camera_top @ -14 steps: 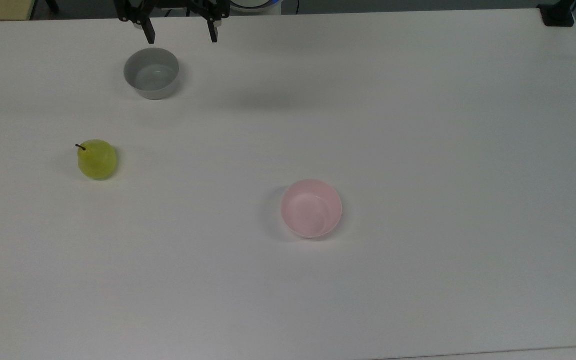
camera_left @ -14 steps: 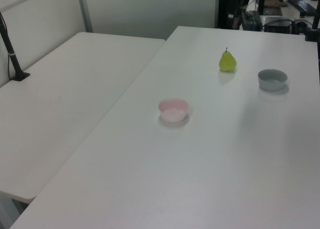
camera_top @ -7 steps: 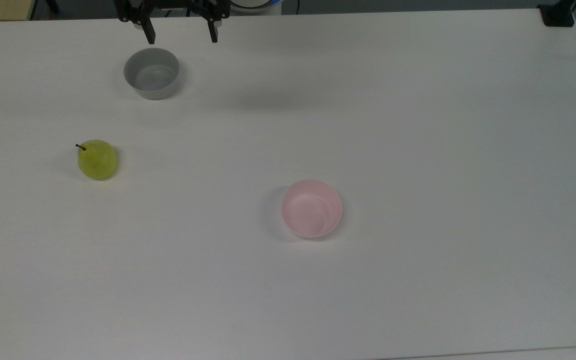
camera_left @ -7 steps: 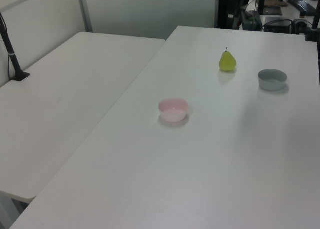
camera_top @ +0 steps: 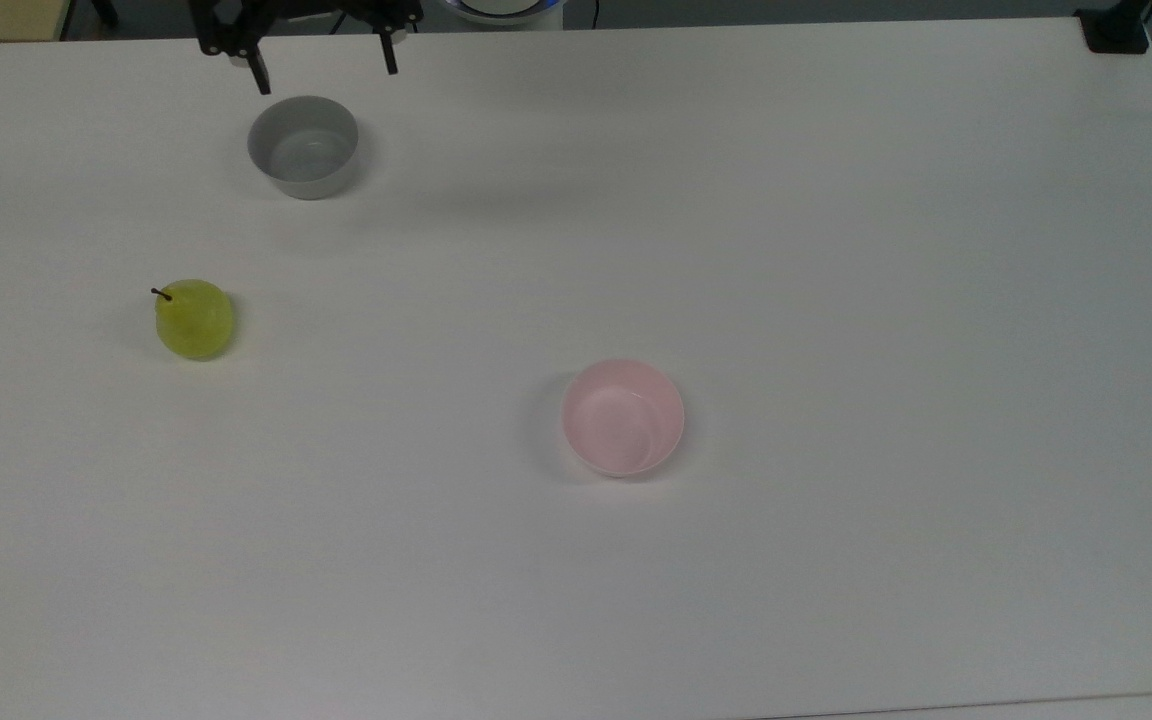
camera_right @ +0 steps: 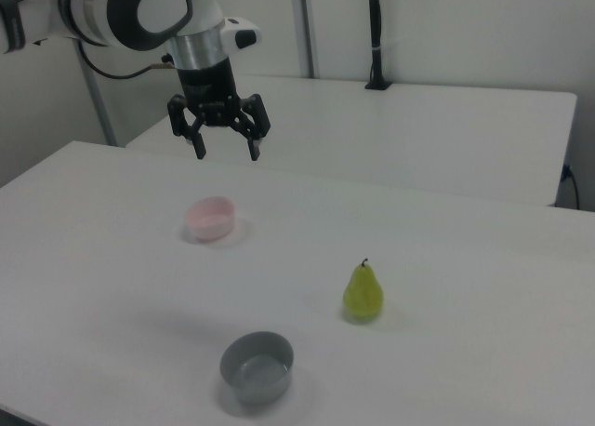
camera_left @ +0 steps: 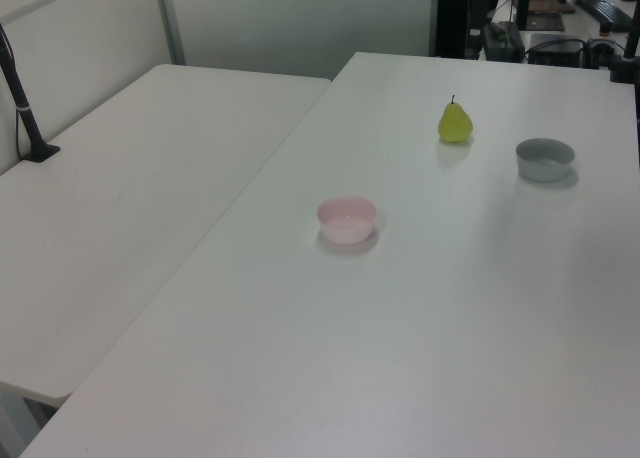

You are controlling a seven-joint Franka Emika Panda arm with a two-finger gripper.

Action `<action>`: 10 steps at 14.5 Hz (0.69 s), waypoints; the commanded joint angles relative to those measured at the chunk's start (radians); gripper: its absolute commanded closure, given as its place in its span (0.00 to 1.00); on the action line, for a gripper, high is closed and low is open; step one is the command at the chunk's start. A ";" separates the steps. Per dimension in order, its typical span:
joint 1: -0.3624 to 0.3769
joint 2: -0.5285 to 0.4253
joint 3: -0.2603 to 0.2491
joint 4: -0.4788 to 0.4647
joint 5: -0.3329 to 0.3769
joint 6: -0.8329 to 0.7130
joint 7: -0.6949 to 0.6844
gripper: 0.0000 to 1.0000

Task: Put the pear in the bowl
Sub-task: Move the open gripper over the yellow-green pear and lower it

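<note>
A yellow-green pear [camera_top: 195,318] [camera_left: 455,124] [camera_right: 363,294] stands upright on the white table [camera_top: 836,250], toward the top view's left. The pale pink bowl [camera_top: 623,416] [camera_left: 346,219] [camera_right: 210,218] sits empty near the table's middle. My gripper [camera_top: 324,68] [camera_right: 226,150] hangs high in the air, open, with nothing between its fingers. In the top view it is at the upper edge, just above the grey bowl. It is well apart from both the pear and the pink bowl.
A grey bowl [camera_top: 303,146] [camera_left: 545,159] [camera_right: 257,365] stands empty near the top view's upper left. A second white table [camera_left: 130,198] adjoins on the left view's left. A black post [camera_top: 1116,28] is clamped at the top view's upper right corner.
My gripper has shifted toward the top view's left. The pear and both bowls have stayed put.
</note>
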 commanded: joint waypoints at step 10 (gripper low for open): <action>-0.146 0.097 -0.010 -0.026 -0.133 0.150 -0.145 0.00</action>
